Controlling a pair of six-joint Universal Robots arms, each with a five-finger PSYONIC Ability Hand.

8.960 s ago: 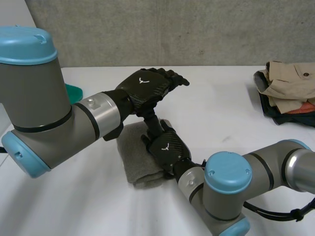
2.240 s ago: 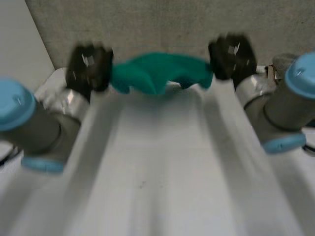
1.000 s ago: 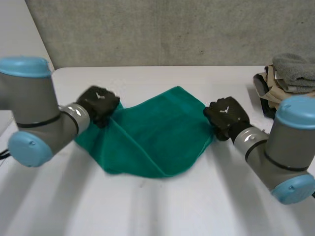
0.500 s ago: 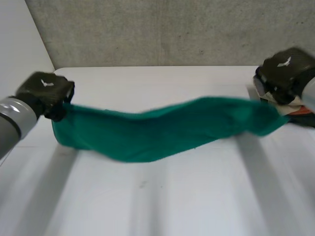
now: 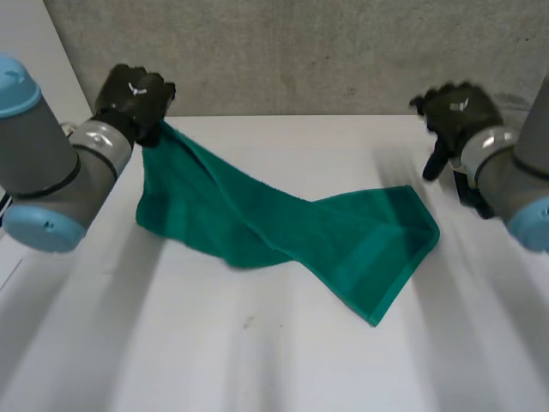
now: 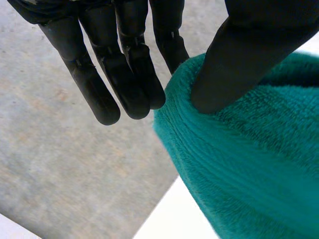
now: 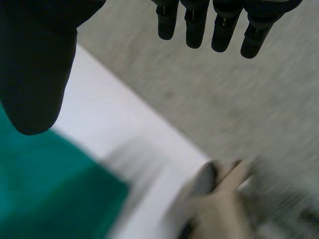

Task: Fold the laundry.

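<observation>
Black fingers [image 6: 127, 74] of the left hand [image 5: 133, 96] run straight beside the thumb. Thumb and one finger pinch a thick hemmed corner of the green towel [image 5: 283, 225], held up above the far left corner of the table [image 5: 257, 360]. The right hand [image 5: 455, 107] hovers above the far right corner with its fingers straight and spread, holding nothing. From the raised corner the towel slopes down and lies twisted and partly doubled across the middle of the table, its free end pointing toward the near right. The step in hand looks like the spreading-out that comes before any fold, since the towel is neither flat nor squared. The next move probably calls for the right hand to find and pinch a second corner, likely at the free end nearest it. Both hands would then draw the cloth taut and lay it flat, with the left pinch firm so its corner does not slip. The left wrist view adds how the thumb bears down on the fluffy cloth, with the grey wall [image 6: 60, 164] behind. The right wrist view makes plain that the gap between thumb and fingers is bare. It also shows a blurred beige pile of clothes [image 7: 219, 209] beyond the towel's edge, which the right arm mostly covers in the head view.
</observation>
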